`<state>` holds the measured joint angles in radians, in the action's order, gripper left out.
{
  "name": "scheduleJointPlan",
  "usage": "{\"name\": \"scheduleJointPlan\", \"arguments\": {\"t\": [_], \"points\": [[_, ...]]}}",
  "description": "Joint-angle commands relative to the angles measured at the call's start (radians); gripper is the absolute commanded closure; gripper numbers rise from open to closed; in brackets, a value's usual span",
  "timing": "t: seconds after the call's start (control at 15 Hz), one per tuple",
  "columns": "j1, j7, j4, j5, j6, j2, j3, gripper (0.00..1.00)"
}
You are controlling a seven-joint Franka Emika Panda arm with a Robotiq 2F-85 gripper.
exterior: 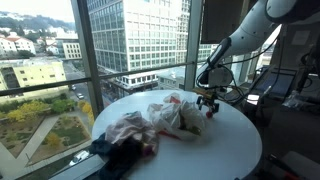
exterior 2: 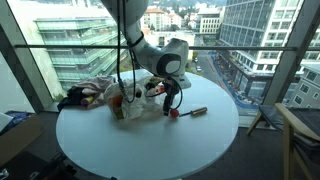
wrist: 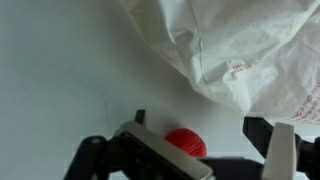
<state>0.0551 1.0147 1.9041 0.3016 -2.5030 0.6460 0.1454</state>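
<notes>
My gripper (wrist: 205,150) hangs low over the round white table (exterior 2: 150,140), jaws wide apart with nothing clamped. Between the fingers lies a small red ball (wrist: 186,143), close to the left finger (wrist: 160,150). In both exterior views the gripper (exterior: 207,101) (exterior 2: 171,99) stands at the edge of a crumpled white plastic bag (wrist: 240,50) (exterior: 170,112) (exterior 2: 135,95). The red ball (exterior 2: 173,114) shows just under the fingers in an exterior view.
A heap of clothes (exterior: 125,135) (exterior 2: 85,96) lies beside the bag toward the table's rim. A brown stick-like object (exterior 2: 194,112) rests near the red ball. Tall windows (exterior: 60,60) surround the table, and a chair (exterior 2: 300,130) stands off to one side.
</notes>
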Motion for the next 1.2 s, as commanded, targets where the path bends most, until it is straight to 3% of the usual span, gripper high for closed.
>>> {"name": "scheduleJointPlan", "arguments": {"t": [0.0,0.47,0.53,0.6,0.93,1.13], "points": [[-0.036,0.081,-0.015,-0.024,0.022,0.000,0.031,0.00],[-0.042,0.183,-0.010,-0.051,0.058,-0.008,0.064,0.00],[-0.041,0.189,-0.010,-0.054,0.062,-0.008,0.067,0.10],[-0.041,0.192,-0.012,-0.056,0.067,-0.007,0.069,0.27],[-0.028,0.179,-0.010,-0.055,0.073,-0.014,0.058,0.67],[-0.034,0.174,0.002,-0.062,0.062,-0.029,0.057,0.78]]}}
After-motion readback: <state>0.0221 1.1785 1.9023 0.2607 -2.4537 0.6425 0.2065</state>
